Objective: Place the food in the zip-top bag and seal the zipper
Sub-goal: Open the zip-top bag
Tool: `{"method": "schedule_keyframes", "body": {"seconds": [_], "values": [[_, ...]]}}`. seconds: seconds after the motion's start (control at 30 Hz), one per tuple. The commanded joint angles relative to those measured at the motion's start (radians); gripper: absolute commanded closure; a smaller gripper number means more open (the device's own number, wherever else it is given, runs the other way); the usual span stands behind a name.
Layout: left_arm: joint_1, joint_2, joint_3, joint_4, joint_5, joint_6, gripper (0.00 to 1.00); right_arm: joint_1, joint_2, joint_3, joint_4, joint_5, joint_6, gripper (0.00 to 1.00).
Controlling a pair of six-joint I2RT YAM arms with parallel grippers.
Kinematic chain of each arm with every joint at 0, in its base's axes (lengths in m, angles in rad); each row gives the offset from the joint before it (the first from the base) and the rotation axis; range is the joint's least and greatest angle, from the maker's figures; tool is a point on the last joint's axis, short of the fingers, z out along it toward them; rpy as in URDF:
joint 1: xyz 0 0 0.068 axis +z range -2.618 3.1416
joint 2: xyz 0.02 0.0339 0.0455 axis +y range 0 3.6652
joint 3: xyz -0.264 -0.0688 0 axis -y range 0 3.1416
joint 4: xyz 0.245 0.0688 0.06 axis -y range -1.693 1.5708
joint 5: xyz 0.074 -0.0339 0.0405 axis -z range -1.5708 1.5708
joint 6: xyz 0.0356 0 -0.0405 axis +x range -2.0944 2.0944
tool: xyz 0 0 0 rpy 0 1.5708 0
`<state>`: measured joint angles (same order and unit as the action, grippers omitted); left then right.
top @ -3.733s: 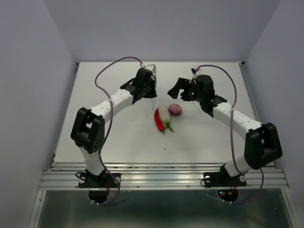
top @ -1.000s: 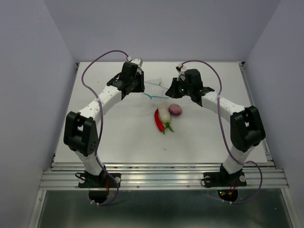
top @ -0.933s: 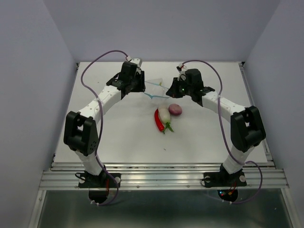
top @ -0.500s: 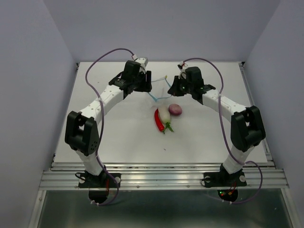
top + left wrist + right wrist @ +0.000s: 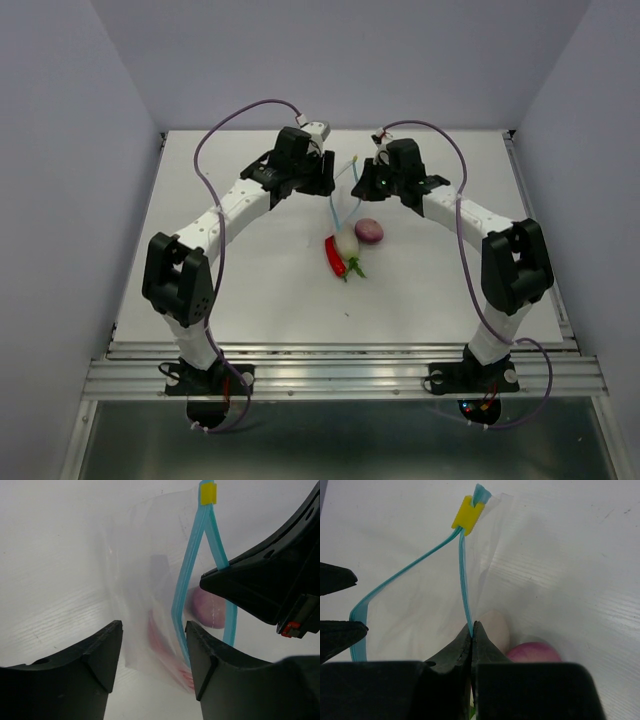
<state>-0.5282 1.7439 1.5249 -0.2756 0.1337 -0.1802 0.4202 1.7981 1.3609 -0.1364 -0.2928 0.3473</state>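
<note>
The clear zip-top bag (image 5: 135,580) hangs between the two grippers, its mouth open. The light-blue zipper (image 5: 462,565) forms a loop with a yellow slider (image 5: 468,512) at the far end. My right gripper (image 5: 472,626) is shut on one lip of the zipper. My left gripper (image 5: 153,630) is open, with the bag's film and the other lip (image 5: 182,595) loose between its fingers. The food lies on the table below: a white egg-shaped piece (image 5: 346,240), a red chili (image 5: 333,255) and a purplish ball (image 5: 369,231). Both grippers (image 5: 325,183) (image 5: 366,187) hover just behind the food.
The white table (image 5: 230,290) is walled on the left, right and back. Purple cables (image 5: 215,140) arc over both arms. A metal rail (image 5: 340,375) runs along the near edge by the arm bases.
The bag was stretched between both grippers a second ago. My left gripper has opened and shifted right toward the right gripper; the bag now hangs from the right gripper alone.
</note>
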Motion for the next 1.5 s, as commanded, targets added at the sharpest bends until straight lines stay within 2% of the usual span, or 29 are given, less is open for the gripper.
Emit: {"method": "schedule_keyframes", "body": {"seconds": [0.0,0.07,0.27,0.4,0.5,0.53,0.6,0.63,0.77,0.97,1.1,1.37,1.47], "values": [[-0.004,-0.007,0.032,-0.013,-0.029,0.007,0.39,0.006,-0.013,0.041,0.006,0.01,-0.001,0.99],[-0.007,-0.026,-0.003,0.006,-0.016,0.01,0.43,0.006,-0.011,0.043,0.006,0.015,-0.002,0.99],[-0.021,-0.02,0.004,0.015,0.032,0.001,0.37,0.006,0.001,0.056,-0.006,-0.002,-0.008,0.99],[-0.026,-0.008,0.029,0.003,-0.014,0.01,0.37,0.015,-0.008,0.049,-0.005,-0.008,-0.014,0.99],[-0.027,0.028,0.047,-0.017,0.006,0.018,0.55,0.015,-0.02,0.046,-0.005,-0.025,-0.024,0.99],[-0.029,0.043,0.052,-0.033,0.009,0.018,0.68,0.015,-0.026,0.041,-0.005,-0.034,-0.027,0.99],[-0.03,0.049,0.041,-0.037,-0.012,0.013,0.81,0.015,-0.035,0.032,-0.003,-0.042,-0.033,0.99],[-0.03,0.048,0.034,-0.039,-0.032,0.005,0.99,0.015,-0.042,0.018,-0.003,-0.045,-0.039,0.99],[-0.029,0.028,0.034,-0.045,-0.149,-0.025,1.0,0.015,-0.062,-0.023,-0.005,-0.005,-0.047,0.99],[-0.024,-0.027,0.043,-0.088,-0.517,-0.12,1.0,0.015,-0.115,-0.109,-0.012,0.086,-0.065,0.99],[-0.01,-0.066,0.049,-0.114,-0.652,-0.146,1.0,0.006,-0.155,-0.17,-0.019,0.156,-0.064,0.99],[-0.009,-0.087,0.047,-0.111,-0.66,-0.125,1.0,-0.004,-0.16,-0.209,-0.02,0.212,-0.059,0.99],[-0.016,-0.084,0.041,-0.067,-0.507,-0.104,1.0,-0.004,-0.141,-0.172,0.009,0.079,-0.061,0.93]]}}
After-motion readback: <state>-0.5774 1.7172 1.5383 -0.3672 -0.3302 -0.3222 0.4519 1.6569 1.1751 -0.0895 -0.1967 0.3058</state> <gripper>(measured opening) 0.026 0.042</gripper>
